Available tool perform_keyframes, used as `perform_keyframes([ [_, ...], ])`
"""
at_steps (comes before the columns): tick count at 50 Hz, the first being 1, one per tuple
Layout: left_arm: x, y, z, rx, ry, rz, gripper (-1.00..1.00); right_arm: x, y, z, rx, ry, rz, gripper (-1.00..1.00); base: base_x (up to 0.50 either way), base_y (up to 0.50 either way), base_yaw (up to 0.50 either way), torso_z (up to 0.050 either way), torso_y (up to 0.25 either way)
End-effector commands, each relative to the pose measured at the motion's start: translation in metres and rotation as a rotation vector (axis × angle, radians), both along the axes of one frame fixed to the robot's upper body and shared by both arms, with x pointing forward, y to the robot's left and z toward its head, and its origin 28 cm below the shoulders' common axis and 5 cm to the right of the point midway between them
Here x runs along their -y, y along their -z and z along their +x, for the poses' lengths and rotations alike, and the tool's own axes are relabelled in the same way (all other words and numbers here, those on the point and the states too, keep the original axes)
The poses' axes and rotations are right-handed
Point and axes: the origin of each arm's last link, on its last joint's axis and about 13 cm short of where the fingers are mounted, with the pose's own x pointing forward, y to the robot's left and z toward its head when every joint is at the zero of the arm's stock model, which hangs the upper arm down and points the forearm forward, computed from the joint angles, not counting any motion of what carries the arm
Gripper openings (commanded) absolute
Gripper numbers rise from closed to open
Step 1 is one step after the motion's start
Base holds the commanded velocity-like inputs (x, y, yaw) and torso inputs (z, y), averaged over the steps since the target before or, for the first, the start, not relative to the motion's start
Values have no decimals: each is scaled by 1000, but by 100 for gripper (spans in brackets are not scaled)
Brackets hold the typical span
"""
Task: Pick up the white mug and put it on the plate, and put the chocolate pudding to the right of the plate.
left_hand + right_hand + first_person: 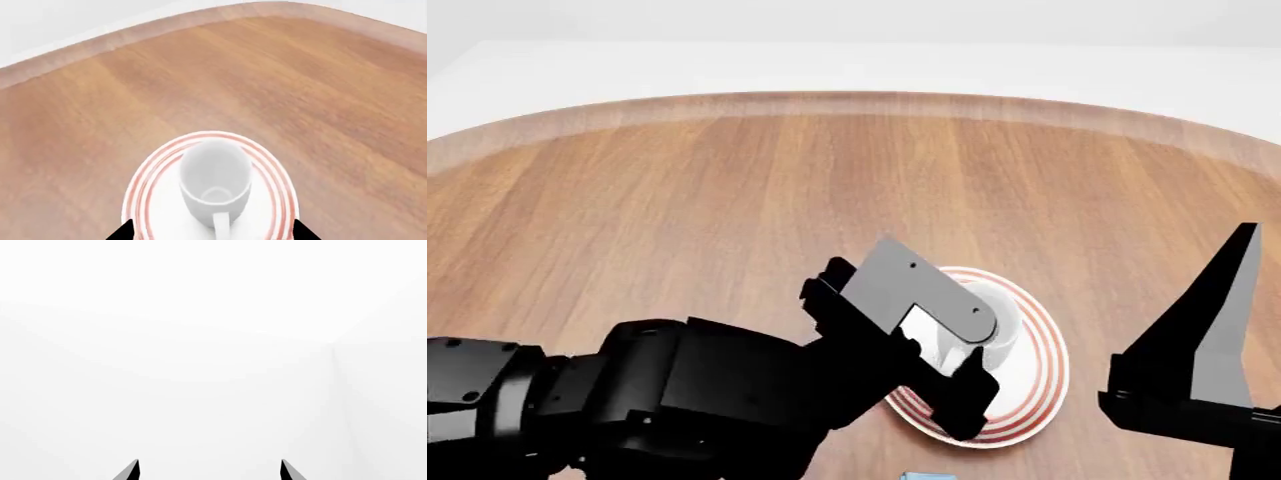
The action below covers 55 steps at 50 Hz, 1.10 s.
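The white mug (215, 175) stands upright on the plate (148, 190), which has red rings round its rim, and its handle points toward my left gripper (213, 231). That gripper is open. Its two dark fingertips (123, 231) show wide apart on either side of the plate and clear of the mug. In the head view my left arm covers most of the plate (1044, 350) and the mug (998, 318). Only a light blue sliver of the chocolate pudding (928, 476) shows at the bottom edge. My right gripper (209, 470) is open and holds nothing, raised at the right (1225, 300).
The rectangular wooden table (694, 180) has a raised rim and stretches far beyond the plate. The right wrist view faces only white wall.
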Motion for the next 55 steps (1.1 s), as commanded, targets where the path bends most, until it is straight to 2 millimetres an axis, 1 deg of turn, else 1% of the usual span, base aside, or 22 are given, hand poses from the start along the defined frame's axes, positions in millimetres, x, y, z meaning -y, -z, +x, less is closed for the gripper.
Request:
perform_keyframes([
  [1,-9,-26,-23,160,-8,-75,100,1,0,0,11,14,-17,100,0,0,0,0,0],
  [4,-13,-27,-25,171,-20,-84,100,1,1,-1,11,14,-17,100,0,0,0,0,0],
  [8,-23,-32,-31,181,-42,-118,100,1,0,-1,11,14,-16,100,0,0,0,0,0],
  [9,-25,-34,-36,192,-39,-124,100,1,0,-1,11,14,-17,100,0,0,0,0,0],
  [15,-35,-40,-50,249,-45,-145,100,1,1,-1,11,12,-16,100,0,0,0,0,0],
  [19,-44,-42,-51,289,-91,-152,100,1,0,-1,11,11,-16,100,0,0,0,0,0],
  [21,-51,-43,-52,313,-128,-176,100,1,0,-1,10,11,-15,100,0,0,0,0,0],
  [23,-59,-44,-51,332,-170,-189,100,1,0,-1,11,10,-16,100,0,0,0,0,0],
  [26,-64,-45,-50,364,-217,-178,100,1,1,-1,11,9,-17,100,0,0,0,0,0],
  [28,-69,-47,-50,377,-229,-202,100,1,1,-1,10,8,-18,100,0,0,0,0,0],
  [29,-72,-48,-49,418,-269,-170,100,0,1,-1,8,6,-18,100,0,0,0,0,0],
  [32,-75,-50,-47,478,-317,-151,100,0,2,0,6,4,-17,100,0,0,0,0,0],
  [33,-78,-50,-44,514,-370,-112,100,0,2,0,6,3,-19,100,0,0,0,0,0],
  [35,-81,-51,-43,510,-370,-136,100,0,2,0,4,2,-18,100,0,0,0,0,0],
  [40,-90,-50,-39,588,-446,-113,100,-1,3,0,3,-1,-20,100,0,0,0,0,0],
  [43,-97,-50,-40,606,-490,-116,100,-1,2,0,4,-2,-20,100,0,0,0,0,0],
  [46,-101,-51,-40,626,-528,-125,100,-1,3,0,4,-2,-21,100,0,0,0,0,0],
  [51,-102,-55,-39,663,-531,-130,100,-2,2,0,3,-2,-21,100,0,0,0,0,0],
  [55,-105,-54,-38,673,-558,-120,100,-2,3,-1,-1,-5,-22,100,0,0,0,0,0],
])
